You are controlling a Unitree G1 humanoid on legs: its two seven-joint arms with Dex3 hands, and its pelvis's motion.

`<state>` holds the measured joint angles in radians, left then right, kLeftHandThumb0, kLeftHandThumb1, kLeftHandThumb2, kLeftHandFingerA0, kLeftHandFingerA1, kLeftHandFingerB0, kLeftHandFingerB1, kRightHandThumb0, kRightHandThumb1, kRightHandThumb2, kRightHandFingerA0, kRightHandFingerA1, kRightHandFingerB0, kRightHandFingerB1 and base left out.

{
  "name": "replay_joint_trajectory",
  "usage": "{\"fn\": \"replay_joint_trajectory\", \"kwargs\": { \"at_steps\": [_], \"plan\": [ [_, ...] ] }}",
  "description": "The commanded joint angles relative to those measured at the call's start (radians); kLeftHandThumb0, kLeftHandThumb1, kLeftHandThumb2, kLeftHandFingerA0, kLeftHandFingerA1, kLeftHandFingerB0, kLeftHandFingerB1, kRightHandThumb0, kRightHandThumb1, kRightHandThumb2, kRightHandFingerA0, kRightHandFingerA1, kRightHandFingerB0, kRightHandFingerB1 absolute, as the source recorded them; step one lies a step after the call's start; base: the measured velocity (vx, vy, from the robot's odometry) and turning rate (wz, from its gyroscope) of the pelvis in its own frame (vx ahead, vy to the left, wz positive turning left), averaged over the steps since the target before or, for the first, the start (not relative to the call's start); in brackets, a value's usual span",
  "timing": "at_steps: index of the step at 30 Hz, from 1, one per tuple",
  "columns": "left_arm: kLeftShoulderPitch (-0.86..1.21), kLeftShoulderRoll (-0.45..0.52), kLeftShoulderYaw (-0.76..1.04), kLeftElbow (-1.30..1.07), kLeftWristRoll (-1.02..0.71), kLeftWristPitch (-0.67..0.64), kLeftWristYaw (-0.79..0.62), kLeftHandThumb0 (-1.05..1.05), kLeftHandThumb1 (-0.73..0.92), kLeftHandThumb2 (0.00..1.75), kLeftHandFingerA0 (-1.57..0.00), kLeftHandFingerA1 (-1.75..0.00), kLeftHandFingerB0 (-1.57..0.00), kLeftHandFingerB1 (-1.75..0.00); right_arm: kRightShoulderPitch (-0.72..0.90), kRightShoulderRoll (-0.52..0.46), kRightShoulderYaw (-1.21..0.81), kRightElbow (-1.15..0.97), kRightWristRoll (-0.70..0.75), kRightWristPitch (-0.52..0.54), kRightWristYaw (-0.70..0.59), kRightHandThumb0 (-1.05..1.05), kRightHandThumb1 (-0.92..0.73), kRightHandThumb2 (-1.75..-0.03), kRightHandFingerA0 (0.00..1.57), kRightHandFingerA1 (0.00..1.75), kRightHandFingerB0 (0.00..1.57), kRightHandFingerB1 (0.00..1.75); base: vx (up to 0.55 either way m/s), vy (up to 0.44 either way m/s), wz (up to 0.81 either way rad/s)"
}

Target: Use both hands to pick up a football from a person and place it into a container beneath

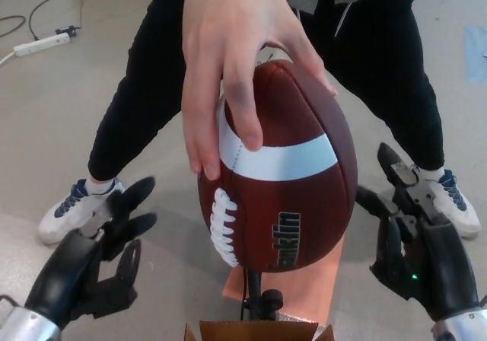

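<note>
Flanking the football [278, 170] in a person's hand [236, 59], left hand [91, 261] and right hand [415, 242] spread fingers wide, empty.

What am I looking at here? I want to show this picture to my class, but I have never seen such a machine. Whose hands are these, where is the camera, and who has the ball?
The camera sits on a humanoid robot's head and looks down, so you see what the robot sees. The two black shapes at the bottom are its own hands: the left robot hand and the right robot hand, each with a thumb and two thick fingers, both open and holding nothing. A person stands facing the robot; the person's hand grips a brown football from above, holding it out between the robot hands. Neither robot hand touches it yet. At the bottom edge is the rim of a cardboard box, and an orange sheet lies on the floor behind it.
</note>
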<state>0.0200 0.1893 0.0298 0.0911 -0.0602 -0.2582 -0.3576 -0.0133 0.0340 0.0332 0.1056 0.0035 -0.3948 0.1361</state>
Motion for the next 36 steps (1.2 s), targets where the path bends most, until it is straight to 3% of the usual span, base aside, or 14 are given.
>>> {"fn": "replay_joint_trajectory", "kwargs": {
  "at_steps": [1, 2, 3, 4, 7, 8, 9, 13, 18, 19, 21, 22, 25, 36],
  "plan": [
    [0.076, -0.021, -0.004, -0.242, -0.111, 0.143, 0.004, -0.88, 0.77, 1.16, -0.13, -0.48, 0.0, -0.22, 0.085, -0.009, 0.065, -0.228, -0.07, 0.046, -0.012, -0.83, -0.83, -1.18, 0.09, 0.31, 0.0, 0.14, 0.0, 0.0, 0.0],
    [0.075, -0.024, -0.005, -0.243, -0.11, 0.146, 0.005, -0.87, 0.77, 1.16, -0.15, -0.49, 0.0, -0.22, 0.088, -0.013, 0.071, -0.234, -0.075, 0.055, -0.01, -0.83, -0.92, -0.84, 0.1, 0.27, 0.0, 0.05, 0.0, 0.0, 0.0],
    [0.074, -0.028, -0.007, -0.244, -0.11, 0.149, 0.006, -0.87, 0.77, 1.16, -0.15, -0.49, 0.0, -0.22, 0.091, -0.017, 0.077, -0.24, -0.079, 0.064, -0.009, -0.83, -0.92, -0.84, 0.1, 0.27, 0.0, 0.05, 0.0, 0.0, 0.0],
    [0.073, -0.03, -0.008, -0.245, -0.108, 0.153, 0.008, -0.94, 0.83, 0.81, -0.18, -0.38, -0.07, -0.2, 0.092, -0.02, 0.082, -0.243, -0.082, 0.07, -0.008, -0.83, -0.84, -1.19, 0.1, 0.29, 0.0, 0.15, 0.0, 0.0, 0.0],
    [0.064, -0.039, -0.008, -0.245, -0.113, 0.166, 0.007, -0.88, 0.76, 1.09, -0.13, -0.45, -0.06, -0.28, 0.089, -0.029, 0.094, -0.254, -0.096, 0.083, -0.009, -0.87, -0.88, -1.21, 0.11, 0.27, 0.0, 0.13, 0.0, 0.0, 0.0],
    [0.06, -0.042, -0.009, -0.246, -0.113, 0.164, 0.006, -0.89, 0.91, 0.75, -0.19, -0.35, -0.04, -0.21, 0.088, -0.029, 0.097, -0.259, -0.098, 0.091, -0.011, -0.89, -0.89, -1.21, 0.1, 0.26, 0.0, 0.12, 0.0, 0.0, 0.0],
    [0.053, -0.047, -0.014, -0.242, -0.106, 0.158, 0.009, -0.88, 0.78, 1.1, -0.14, -0.45, -0.05, -0.27, 0.086, -0.027, 0.103, -0.272, -0.107, 0.11, -0.016, -0.91, -0.9, -1.21, 0.1, 0.24, 0.0, 0.1, 0.0, 0.0, 0.0],
    [0.05, -0.057, -0.025, -0.245, -0.096, 0.144, 0.012, -0.87, 0.78, 1.09, -0.14, -0.45, -0.06, -0.25, 0.087, -0.023, 0.12, -0.293, -0.13, 0.137, -0.027, -0.85, -0.87, -1.21, 0.11, 0.27, 0.0, 0.15, 0.0, 0.0, 0.0],
    [0.049, -0.077, -0.075, -0.275, -0.051, 0.157, 0.033, -0.86, 0.77, 1.15, -0.19, -0.5, 0.0, -0.25, 0.082, 0.003, 0.171, -0.315, -0.146, 0.175, -0.036, -0.83, -0.92, -0.82, 0.11, 0.27, 0.0, 0.06, 0.0, 0.0, 0.0],
    [0.053, -0.101, -0.098, -0.287, -0.027, 0.161, 0.062, -0.85, 0.92, 0.73, -0.19, -0.34, -0.07, -0.22, 0.073, 0.013, 0.193, -0.307, -0.159, 0.178, -0.039, -0.86, -0.91, -0.84, 0.14, 0.26, 0.0, 0.05, 0.0, 0.0, 0.0],
    [0.054, -0.119, -0.12, -0.297, -0.003, 0.168, 0.087, -0.85, 0.92, 0.73, -0.17, -0.33, -0.08, -0.23, 0.064, 0.025, 0.213, -0.297, -0.175, 0.178, -0.051, -0.82, -0.92, -0.82, 0.11, 0.27, 0.0, 0.08, 0.0, 0.0, 0.0],
    [0.053, -0.129, -0.15, -0.32, 0.029, 0.192, 0.105, -0.8, 0.74, 1.15, -0.03, -0.42, -0.01, -0.26, 0.057, 0.048, 0.239, -0.277, -0.188, 0.175, -0.068, -0.84, -0.92, -0.81, 0.07, 0.27, 0.0, 0.1, 0.0, 0.0, 0.0],
    [0.042, -0.147, -0.199, -0.33, 0.055, 0.201, 0.122, -0.91, 0.79, 1.15, -0.08, -0.33, -0.08, -0.2, 0.047, 0.083, 0.274, -0.258, -0.179, 0.189, -0.08, -0.84, -0.8, -1.18, 0.09, 0.26, 0.0, 0.17, 0.0, 0.0, 0.0],
    [0.011, -0.217, -0.277, -0.266, 0.098, 0.112, 0.219, -0.79, 0.79, 1.14, 0.0, -0.17, -0.03, -0.2, -0.02, 0.123, 0.295, -0.161, -0.115, 0.16, -0.092, -0.79, -0.92, -1.22, 0.0, 0.14, 0.0, 0.14, 0.0, 0.0, 0.0]
  ]
}}
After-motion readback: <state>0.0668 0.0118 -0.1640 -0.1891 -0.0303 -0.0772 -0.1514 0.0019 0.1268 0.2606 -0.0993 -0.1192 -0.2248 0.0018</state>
